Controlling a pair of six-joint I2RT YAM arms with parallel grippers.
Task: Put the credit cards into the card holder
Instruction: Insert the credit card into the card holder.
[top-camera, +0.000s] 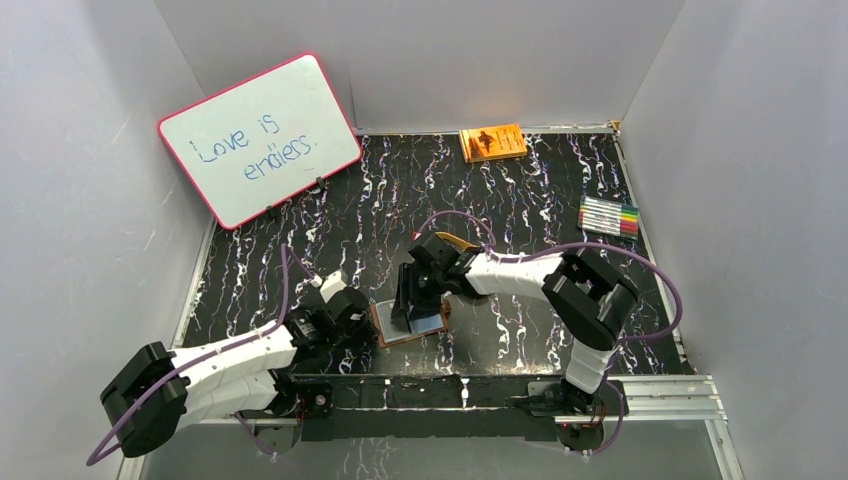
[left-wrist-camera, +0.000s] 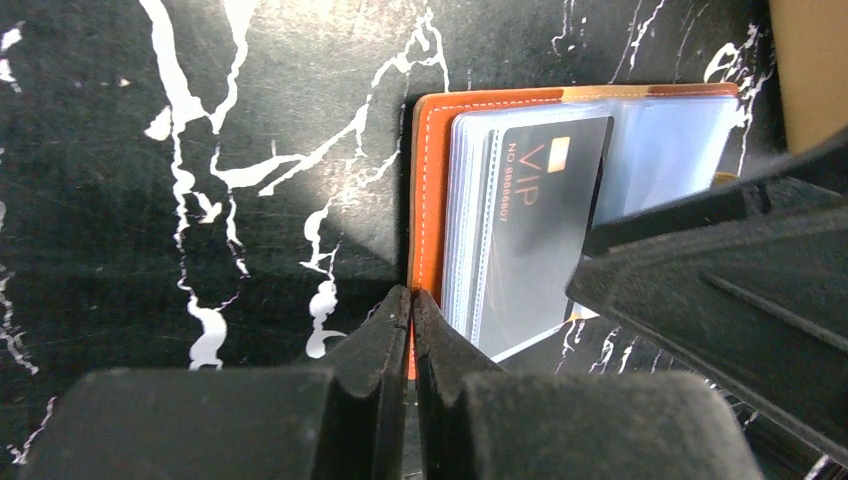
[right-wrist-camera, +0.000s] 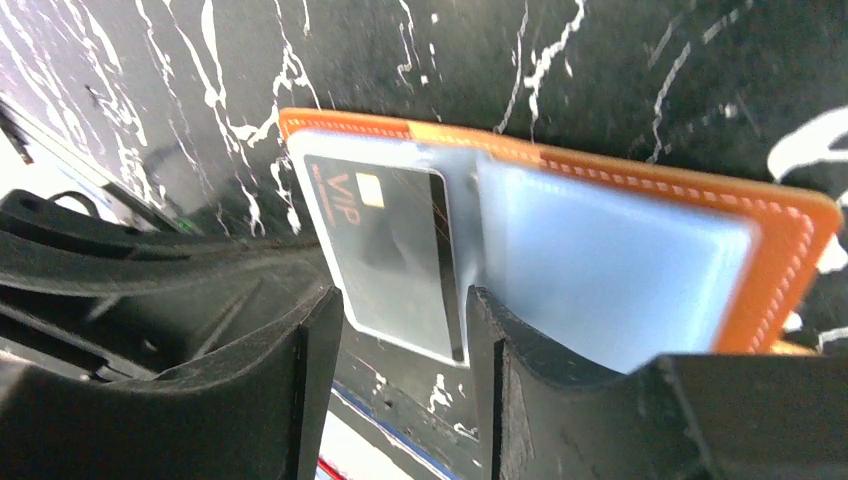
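Pinching the orange side edge of the card holder (left-wrist-camera: 430, 180), the left gripper (left-wrist-camera: 411, 300) has its jaws pressed together. The right gripper (right-wrist-camera: 405, 300), half spread, is above the black VIP card (right-wrist-camera: 395, 250), over the open holder's clear sleeves (right-wrist-camera: 610, 260).

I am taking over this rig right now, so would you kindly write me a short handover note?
Left gripper: jaws shut on the orange cover edge of the card holder, keeping it open.
Right gripper: jaws part open above the black VIP card, not gripping it.
Things: the card sits partway in the holder's clear sleeves; no other card in view.
Done: holder open, one card started in.
Left: push this card home.
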